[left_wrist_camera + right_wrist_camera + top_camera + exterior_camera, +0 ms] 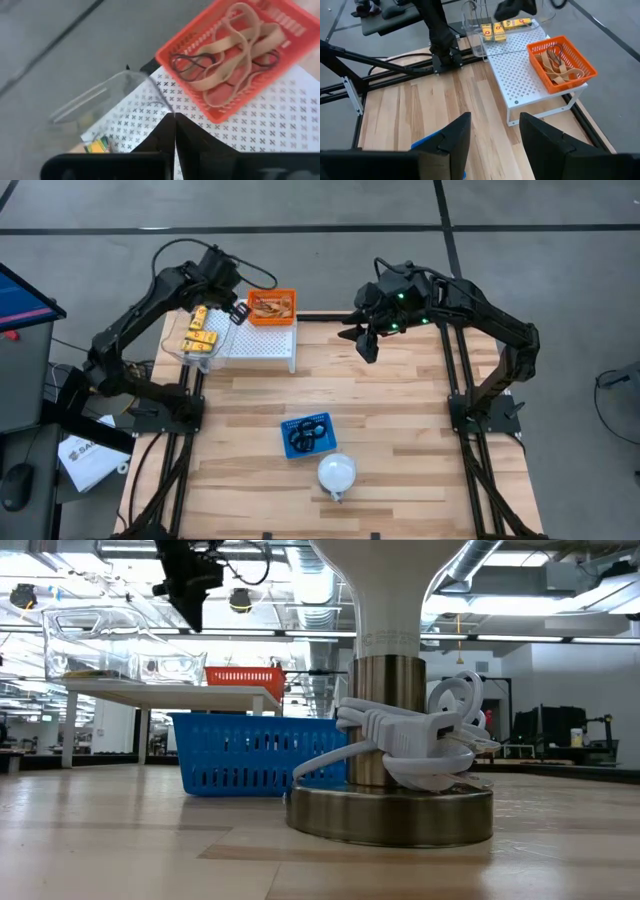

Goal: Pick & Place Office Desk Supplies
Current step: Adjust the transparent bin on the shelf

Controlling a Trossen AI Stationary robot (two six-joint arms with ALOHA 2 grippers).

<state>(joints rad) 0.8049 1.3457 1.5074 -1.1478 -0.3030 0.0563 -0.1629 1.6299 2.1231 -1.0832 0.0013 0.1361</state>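
— Looking at the small orange plastic basket on the white perforated metal shelf: what does it hold?

— Thin tan rubber-band loops, tangled with thin black rings. Small yellow boxes lie in the clear plastic bin beside it.

— And the grippers?

— The left gripper hangs over the shelf between bin and basket, jaws pressed together, empty. The right gripper hovers near the table's far edge, jaws apart, holding nothing.

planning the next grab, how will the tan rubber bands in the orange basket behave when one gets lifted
The rubber bands are thin loops lying limp and overlapped, so one would probably sag and stretch rather than hold shape. Tangled together with dark bands, a lift may drag neighbours along. They look light, so the small orange basket might shift too.
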